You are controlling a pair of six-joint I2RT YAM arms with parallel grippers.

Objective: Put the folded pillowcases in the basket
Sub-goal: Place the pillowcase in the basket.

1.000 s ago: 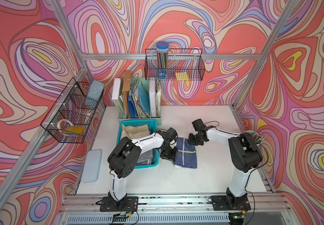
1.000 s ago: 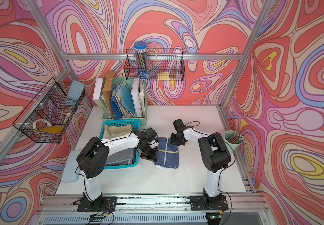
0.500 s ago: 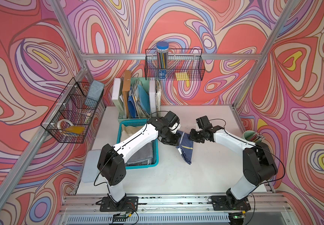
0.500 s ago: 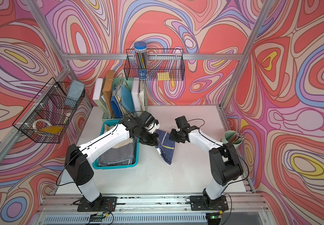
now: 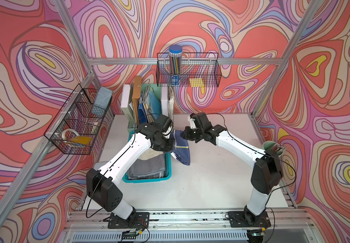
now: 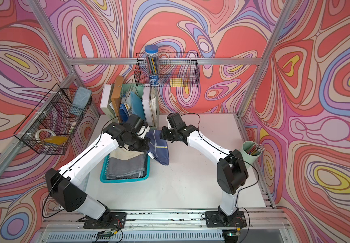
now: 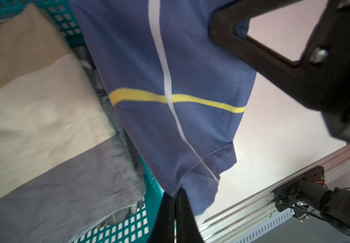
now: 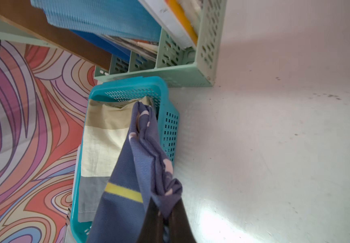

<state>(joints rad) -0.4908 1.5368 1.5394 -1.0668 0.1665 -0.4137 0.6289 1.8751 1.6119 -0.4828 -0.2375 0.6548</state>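
White table [image 5: 212,178] bearing the turquoise basket [image 5: 149,180], which lies below both pairs of jaws and to their left and holds folded beige and grey cloths [image 5: 149,166]. The navy pillowcase [image 5: 182,147], flat on the table a second ago, now hangs in the air beneath the jaws. Its free edge is just beside the basket's right wall, not inside. The left gripper [image 7: 175,198] and right gripper [image 8: 165,212] are each clenched on an upper corner of the pillowcase, facing each other across it; both arms have risen. Both top views hide the left fingertips behind the wrist; the left wrist view shows them pinching a hemmed corner. The right wrist view shows bunched cloth at its jaws, with a mint file rack [image 8: 191,69] beyond the basket.
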